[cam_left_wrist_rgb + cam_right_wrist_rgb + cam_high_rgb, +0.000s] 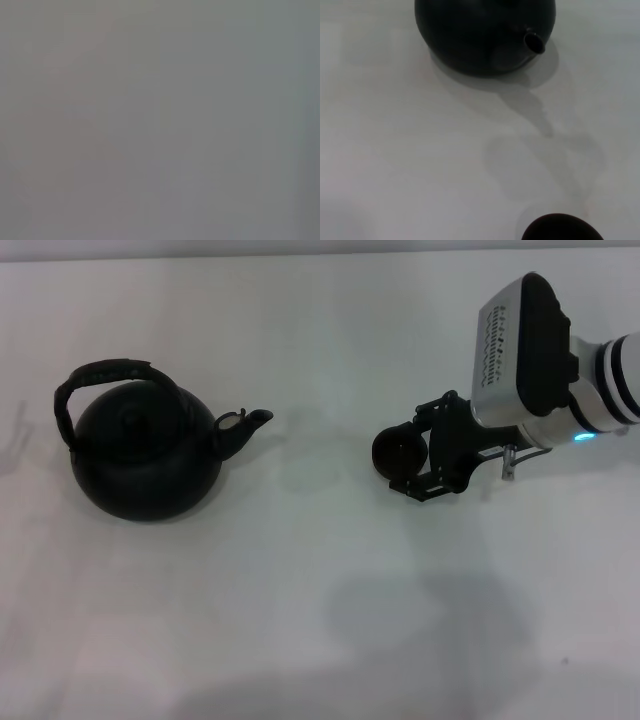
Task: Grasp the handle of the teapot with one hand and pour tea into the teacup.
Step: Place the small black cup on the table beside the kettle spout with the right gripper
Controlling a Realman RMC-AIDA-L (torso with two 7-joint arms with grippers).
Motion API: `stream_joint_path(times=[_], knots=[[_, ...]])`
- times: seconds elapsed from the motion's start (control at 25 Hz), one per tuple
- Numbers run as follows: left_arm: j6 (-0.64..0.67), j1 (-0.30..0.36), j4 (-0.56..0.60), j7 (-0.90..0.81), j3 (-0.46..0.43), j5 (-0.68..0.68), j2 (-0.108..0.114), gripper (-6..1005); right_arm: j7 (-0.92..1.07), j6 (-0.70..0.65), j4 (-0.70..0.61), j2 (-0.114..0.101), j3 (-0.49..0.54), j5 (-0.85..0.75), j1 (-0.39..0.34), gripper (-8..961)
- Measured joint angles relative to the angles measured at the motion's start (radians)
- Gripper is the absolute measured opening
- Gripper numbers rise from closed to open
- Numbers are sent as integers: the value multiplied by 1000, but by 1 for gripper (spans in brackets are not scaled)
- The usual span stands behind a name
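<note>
The matte black teapot [145, 455] stands on the white table at the left, its spout [250, 423] pointing right. Its dark arched handle [110, 375] loops over the top with nothing touching it. The small dark teacup [398, 450] sits right of centre. My right gripper [418, 448] reaches in from the right, with its black fingers [440, 408] closed on the cup. The right wrist view shows the teacup [562, 229] close by and the teapot [480, 35] farther off, spout [534, 42] facing the cup. My left gripper is out of view.
The white table [300, 590] stretches between teapot and teacup, with a faint ring mark [315, 455] on it. The left wrist view shows only a plain grey surface.
</note>
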Motion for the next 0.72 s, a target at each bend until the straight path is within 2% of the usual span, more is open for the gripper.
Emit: stream_joint_path(times=[0.72], knots=[[0, 0, 0, 0, 0, 0, 0, 888, 0, -20, -15, -2, -35, -22, 1, 709]])
